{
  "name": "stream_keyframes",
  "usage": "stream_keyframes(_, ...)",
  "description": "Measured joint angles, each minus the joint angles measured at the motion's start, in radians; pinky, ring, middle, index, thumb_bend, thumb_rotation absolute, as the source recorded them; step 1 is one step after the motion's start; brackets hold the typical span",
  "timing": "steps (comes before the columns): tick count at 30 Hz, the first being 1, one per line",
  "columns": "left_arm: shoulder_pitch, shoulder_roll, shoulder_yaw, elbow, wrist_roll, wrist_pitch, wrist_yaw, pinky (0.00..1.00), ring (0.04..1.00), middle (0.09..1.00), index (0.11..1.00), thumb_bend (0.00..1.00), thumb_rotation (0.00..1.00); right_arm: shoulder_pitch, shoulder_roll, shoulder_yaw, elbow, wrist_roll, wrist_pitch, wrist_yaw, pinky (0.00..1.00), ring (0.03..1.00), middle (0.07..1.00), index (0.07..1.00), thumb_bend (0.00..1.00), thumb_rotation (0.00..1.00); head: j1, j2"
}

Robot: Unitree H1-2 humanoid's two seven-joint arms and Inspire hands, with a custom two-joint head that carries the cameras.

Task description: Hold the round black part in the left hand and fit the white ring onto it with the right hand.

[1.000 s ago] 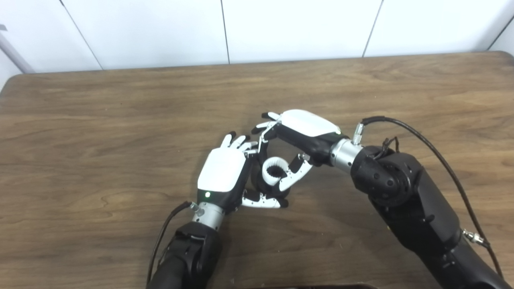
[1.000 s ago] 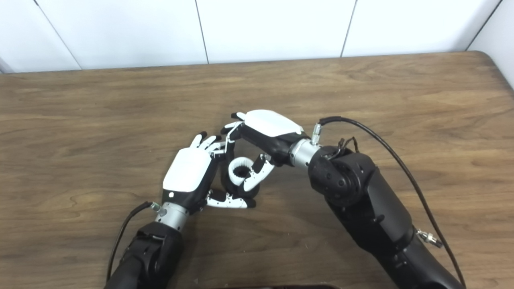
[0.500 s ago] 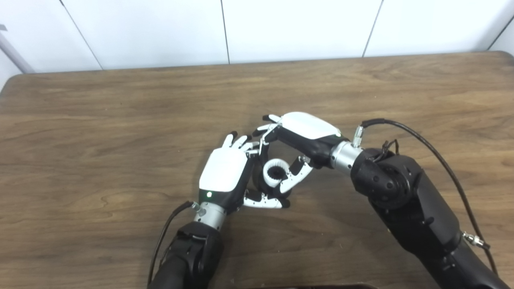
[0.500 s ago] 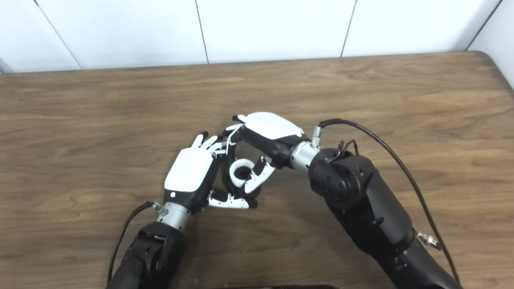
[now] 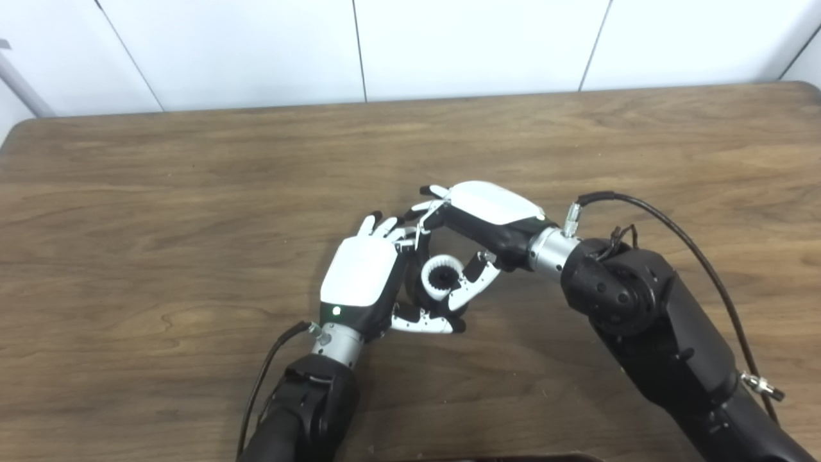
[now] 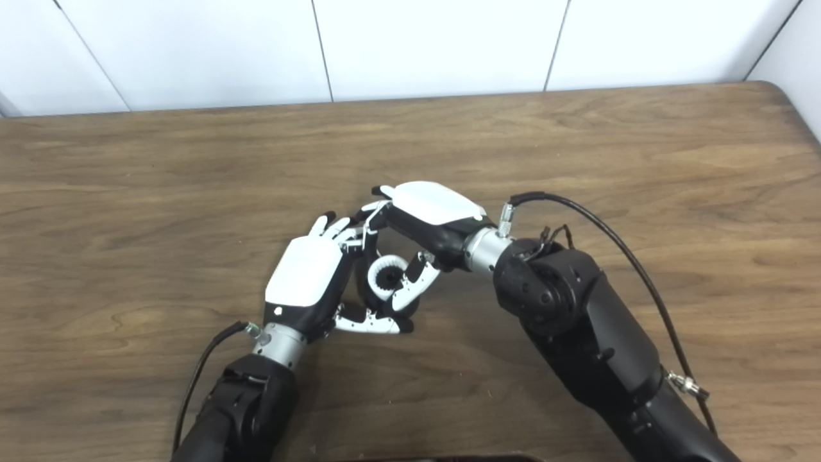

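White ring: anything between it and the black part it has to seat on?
Nothing visible. The white ring, pinched by the right hand, sits directly against the round black part cupped in the left hand. Only the hands' own fingers crowd around it; how deep it is seated cannot be told.

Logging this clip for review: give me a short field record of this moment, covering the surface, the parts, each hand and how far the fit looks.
surface: brown wooden table
held part: round black part, mostly hidden between the hands
ring: white ribbed ring, on top of the black part
left hand: curled around the black part from the left
right hand: fingers and thumb pinching the ring
fit: ring sits on the part; whether fully seated cannot be told
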State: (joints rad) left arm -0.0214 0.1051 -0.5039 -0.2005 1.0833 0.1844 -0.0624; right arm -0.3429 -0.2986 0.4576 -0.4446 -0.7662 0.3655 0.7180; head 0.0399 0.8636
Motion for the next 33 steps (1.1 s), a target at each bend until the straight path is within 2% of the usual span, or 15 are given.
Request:
stream_keyframes(12,0.0,-0.007,0.0,0.003,-0.001,0.0,0.0,1.0,0.913,0.816,0.484,0.52,0.05,0.01,-0.001,-0.016,0.028,0.012,-0.013,-0.006,0.96,1.0,0.881,0.485,0.52,0.13,-0.002,-0.003)
stream_keyframes(33,-0.001,-0.011,0.0,0.003,0.0,0.0,-0.007,0.99,0.905,0.81,0.485,0.52,0.05,0.013,-0.005,-0.017,0.028,0.008,-0.022,-0.01,0.98,1.0,0.897,0.492,0.53,0.15,0.0,-0.003)
